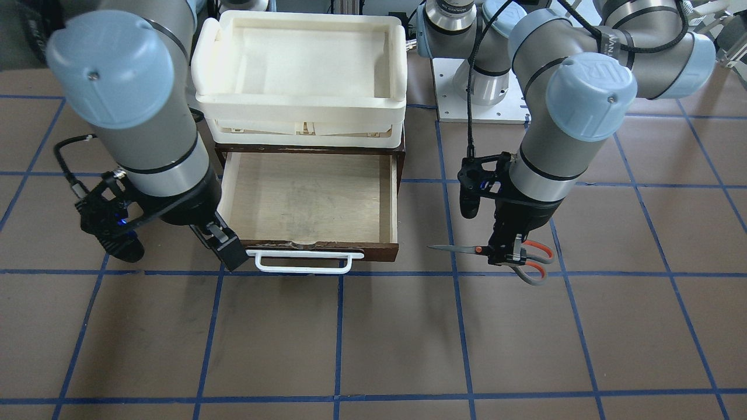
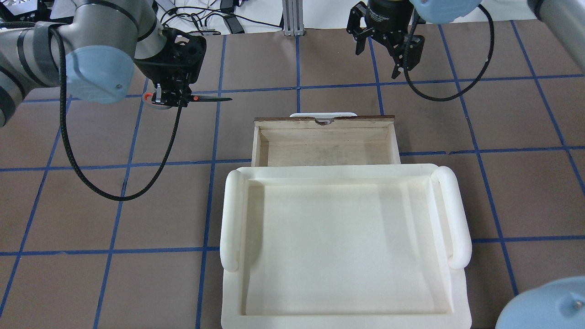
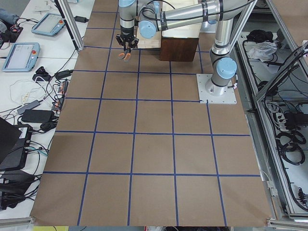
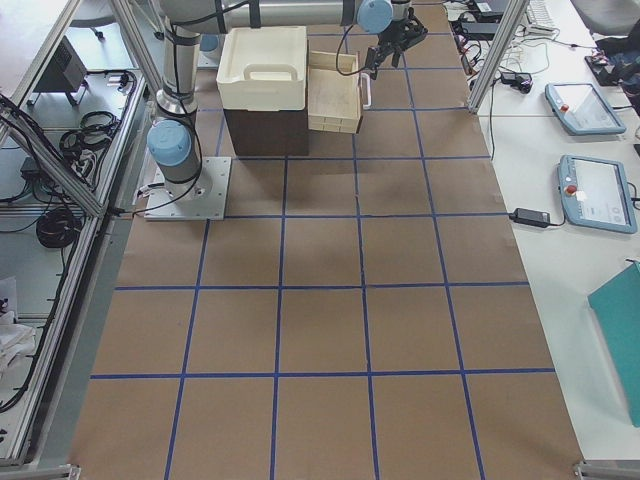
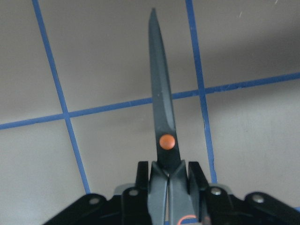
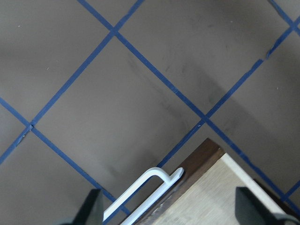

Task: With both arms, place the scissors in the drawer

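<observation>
The scissors [image 1: 477,249] lie level in my left gripper [image 1: 508,255], which is shut on them just behind the orange pivot; the blades point toward the drawer. In the left wrist view the closed blades [image 5: 164,117] stick out over the brown table between the fingers [image 5: 143,174]. In the overhead view the left gripper [image 2: 170,97] holds the scissors [image 2: 208,98] left of the drawer. The drawer [image 1: 379,252] is pulled out, and its plywood interior holds nothing. My right gripper [image 1: 226,244] is open and hangs above the end of the white bar handle [image 1: 303,261], which also shows in the right wrist view [image 6: 157,177].
A white foam tray [image 1: 299,106] sits on top of the dark cabinet behind the drawer and also shows in the overhead view [image 2: 232,214]. The brown table has a blue tape grid. The arm bases stand behind the cabinet.
</observation>
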